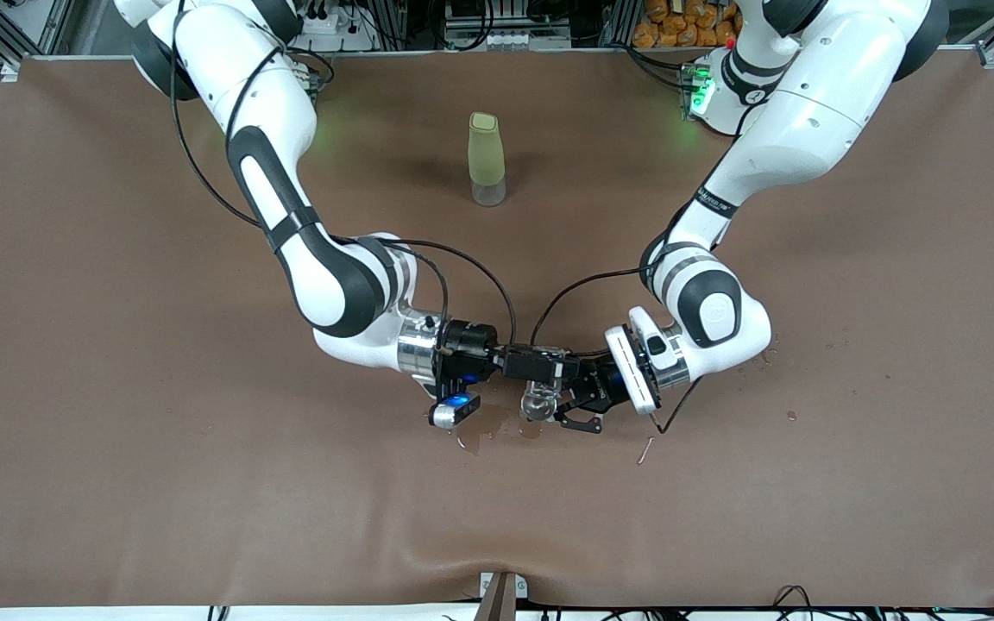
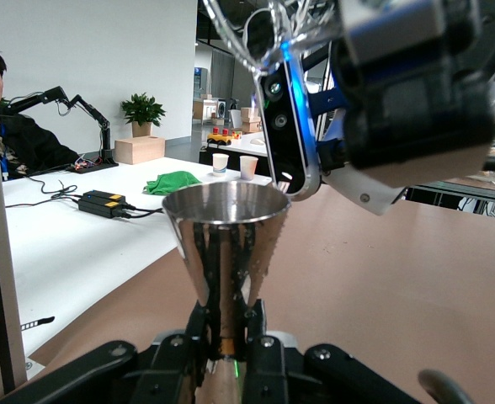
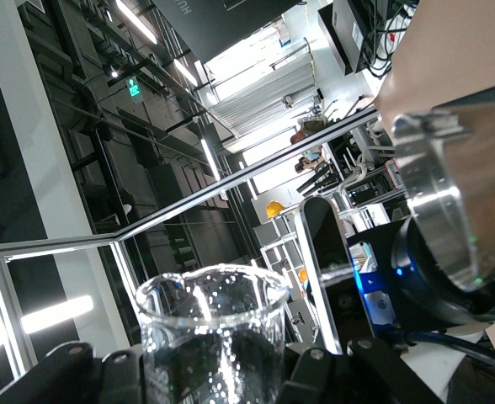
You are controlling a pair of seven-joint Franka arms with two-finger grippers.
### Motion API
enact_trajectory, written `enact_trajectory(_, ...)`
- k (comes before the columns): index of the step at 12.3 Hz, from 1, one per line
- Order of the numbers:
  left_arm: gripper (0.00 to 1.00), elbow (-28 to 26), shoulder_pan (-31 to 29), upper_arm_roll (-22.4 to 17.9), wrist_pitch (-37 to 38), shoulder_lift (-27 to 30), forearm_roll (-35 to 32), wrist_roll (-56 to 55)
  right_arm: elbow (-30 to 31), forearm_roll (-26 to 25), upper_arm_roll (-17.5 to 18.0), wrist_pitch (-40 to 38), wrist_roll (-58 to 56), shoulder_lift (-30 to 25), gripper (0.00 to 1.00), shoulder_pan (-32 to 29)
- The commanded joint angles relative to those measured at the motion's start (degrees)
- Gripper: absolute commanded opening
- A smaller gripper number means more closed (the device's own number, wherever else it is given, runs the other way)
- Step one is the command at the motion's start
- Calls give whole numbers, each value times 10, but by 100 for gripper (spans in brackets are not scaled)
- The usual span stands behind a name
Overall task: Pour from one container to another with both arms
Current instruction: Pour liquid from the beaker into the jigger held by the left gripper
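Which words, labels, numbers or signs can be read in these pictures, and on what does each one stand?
Nothing can be read with certainty.
Black band on the left arm: white lettering, too small to read.
Green sign in the hall: blurred.
Dark panel overhead: pale letters, cut off, unreadable.
No text: the jigger held in the left gripper, the glass cup held in the right gripper, both over the table; the bottle.

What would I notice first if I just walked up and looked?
Two white arms meet low over the table's middle. The left gripper is shut on a shiny silver jigger, and the right gripper is shut on a tiny clear glass cup. A tall pale-green bottle stands alone, farther from the front camera.
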State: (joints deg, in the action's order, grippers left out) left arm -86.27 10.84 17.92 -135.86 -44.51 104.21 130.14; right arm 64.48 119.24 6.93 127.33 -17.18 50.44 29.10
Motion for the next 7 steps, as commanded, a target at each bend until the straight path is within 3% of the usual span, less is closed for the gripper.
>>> enact_trajectory(1,0,-32,-7,6,3,28,14,-1,23,6,-4,0,-23,-21,0,-1)
enact_trajectory(7,0,-46,-21,5,3,29,6,4,23,-93,-5,-28,-155,-17,0,-28)
